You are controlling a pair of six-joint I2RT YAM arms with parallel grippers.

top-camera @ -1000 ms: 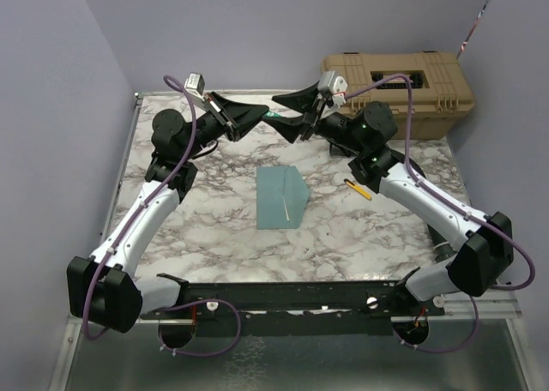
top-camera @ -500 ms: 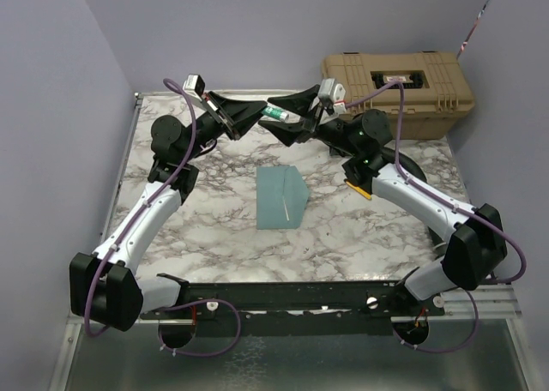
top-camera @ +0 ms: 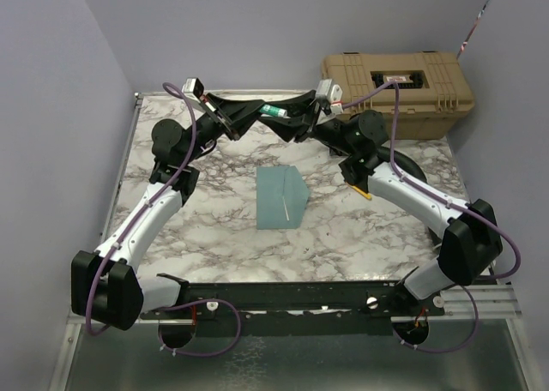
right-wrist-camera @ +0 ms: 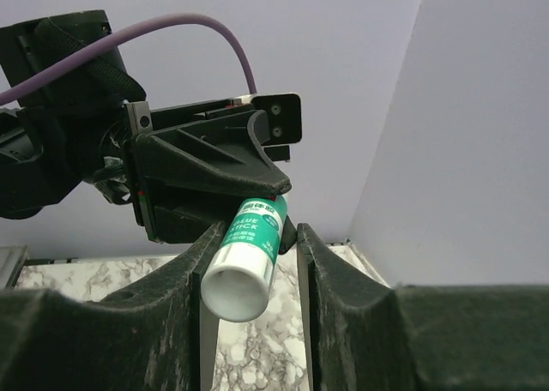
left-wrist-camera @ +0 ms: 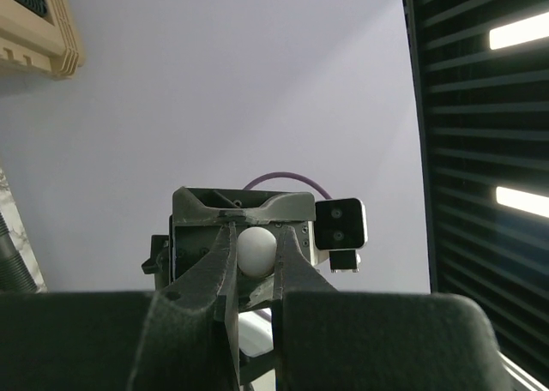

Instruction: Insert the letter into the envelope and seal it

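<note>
The teal envelope lies flat in the middle of the marble table, its pointed flap toward the right. The letter is hidden from view. Both arms are raised over the table's back edge, tip to tip. My left gripper is shut on a green and white glue stick. My right gripper straddles the stick's white free end. One of its fingers touches the stick, and a gap remains at the other side.
A tan hard case stands at the back right corner, just behind the right arm. A small yellow-orange object lies on the table under the right forearm. Purple walls close in on the left, back and right.
My right gripper has moved left to meet the left gripper, and its fingers now sit around the glue stick, narrower than before. The left gripper keeps its hold. The envelope has not moved.
</note>
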